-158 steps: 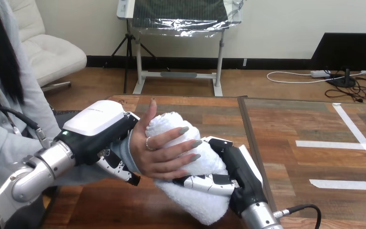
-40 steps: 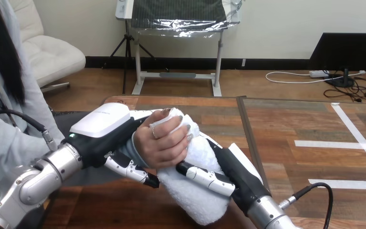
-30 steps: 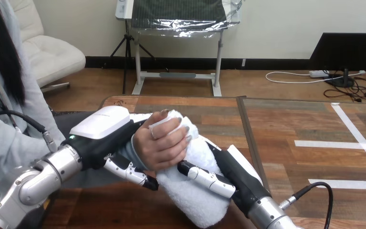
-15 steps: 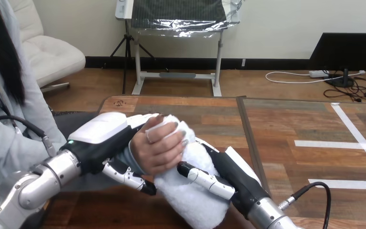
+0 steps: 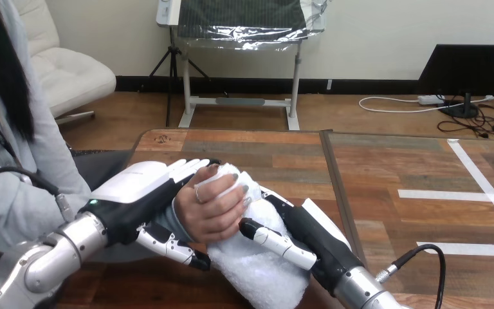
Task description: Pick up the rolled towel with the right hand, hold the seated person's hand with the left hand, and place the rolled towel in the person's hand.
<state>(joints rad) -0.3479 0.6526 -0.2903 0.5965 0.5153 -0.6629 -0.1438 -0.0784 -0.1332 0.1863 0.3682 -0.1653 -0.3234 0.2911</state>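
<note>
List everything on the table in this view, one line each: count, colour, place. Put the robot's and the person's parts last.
table: one, brown wood, across the view in front of the robot.
tape strips: three, white, on the table's right part.
rolled towel: one, white, left of the table's middle, lying in the right hand, its upper end inside the person's hand.
person's hand: one, fingers curled round the towel's upper end.
left hand: one, black with white shell, fingers over and thumb under the person's wrist.
right hand: one, black and white, under the towel, a finger curled across it.
</note>
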